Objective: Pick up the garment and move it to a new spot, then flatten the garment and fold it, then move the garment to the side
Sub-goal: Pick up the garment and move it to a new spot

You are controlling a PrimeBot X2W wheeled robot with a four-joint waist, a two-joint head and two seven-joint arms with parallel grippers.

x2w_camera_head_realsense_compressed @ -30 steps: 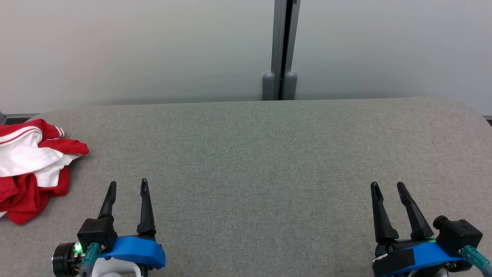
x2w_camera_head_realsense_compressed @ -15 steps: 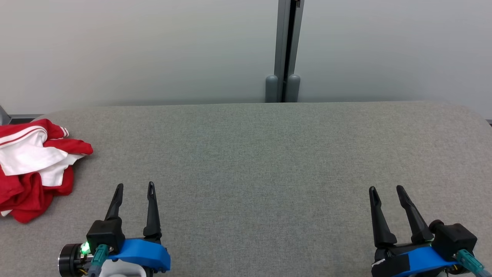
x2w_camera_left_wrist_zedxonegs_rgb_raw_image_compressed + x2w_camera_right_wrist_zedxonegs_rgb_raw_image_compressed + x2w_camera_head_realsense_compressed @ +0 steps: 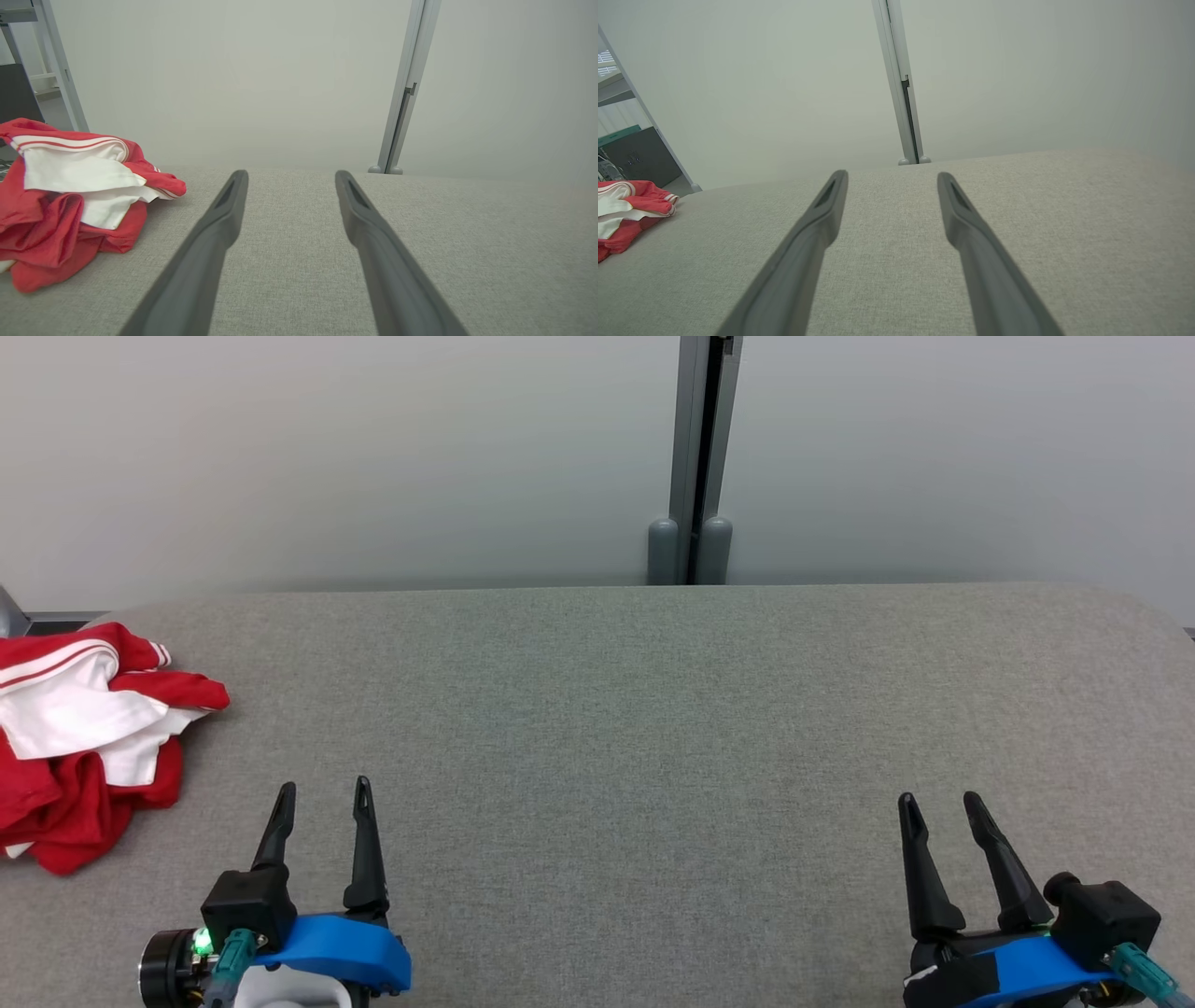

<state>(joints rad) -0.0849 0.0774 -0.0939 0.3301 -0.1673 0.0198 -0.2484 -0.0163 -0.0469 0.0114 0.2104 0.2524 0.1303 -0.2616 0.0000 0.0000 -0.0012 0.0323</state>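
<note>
Whole head view shifted slightly versus earlier frame: camera motion. Garment [image 3: 84, 737], red and white, crumpled on table [image 3: 607, 728], left of left fingers [image 3: 364, 840], not touching. Left fingers and right fingers [image 3: 920, 863] spread as before, holding nothing

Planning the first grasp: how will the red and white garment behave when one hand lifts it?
The garment lies crumpled in soft folds, so it is probably floppy and will likely drape from a single pinch. It looks thin, so likely light. On the textured grey table it may bunch rather than slide if pushed.
</note>
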